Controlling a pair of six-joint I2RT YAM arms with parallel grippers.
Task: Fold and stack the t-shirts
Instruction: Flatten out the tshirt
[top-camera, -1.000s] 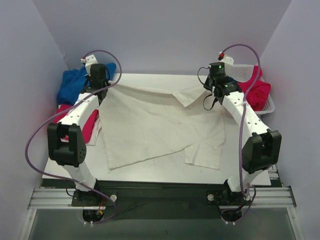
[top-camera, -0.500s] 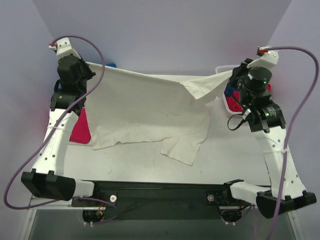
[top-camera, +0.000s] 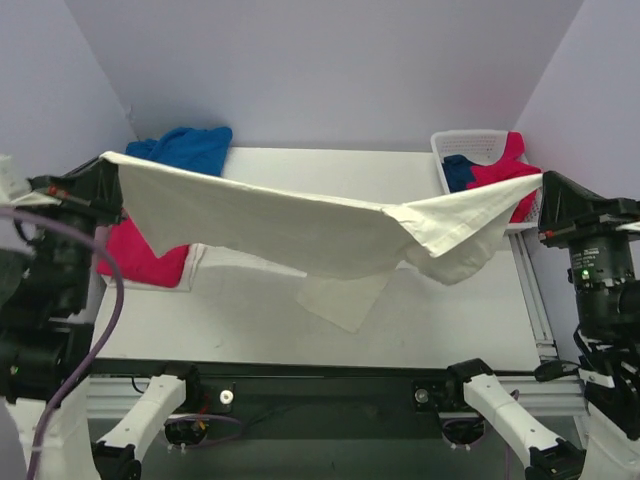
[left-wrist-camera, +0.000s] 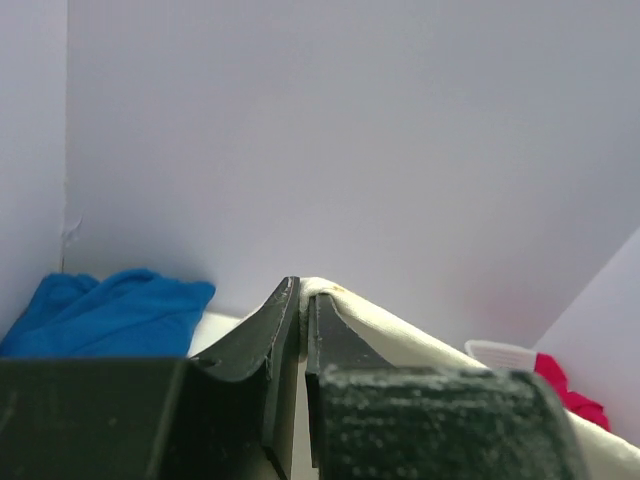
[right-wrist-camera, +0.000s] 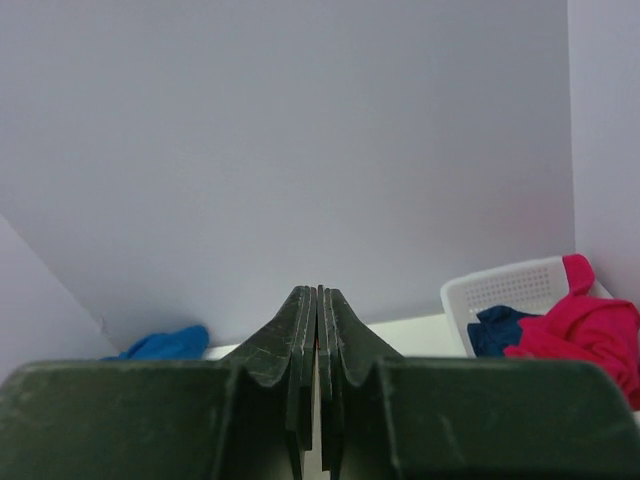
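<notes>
A white t-shirt (top-camera: 300, 225) hangs stretched in the air between my two grippers, sagging in the middle. Its lower part droops toward the table (top-camera: 250, 320). My left gripper (top-camera: 112, 162) is raised high at the left, shut on one top corner; the cloth (left-wrist-camera: 420, 340) shows pinched at its tips (left-wrist-camera: 303, 292) in the left wrist view. My right gripper (top-camera: 541, 182) is raised high at the right, shut on the other corner. In the right wrist view its jaws (right-wrist-camera: 318, 295) are pressed together and the cloth is barely visible.
A blue shirt (top-camera: 185, 148) lies at the back left corner. A folded pink-red shirt (top-camera: 145, 255) lies at the left edge. A white basket (top-camera: 470, 140) at the back right holds blue and red clothes (top-camera: 500, 172). Walls close in on three sides.
Both arms have risen and swung outward and toward the camera. The white t-shirt has been lifted off the table and now hangs stretched between them.
</notes>
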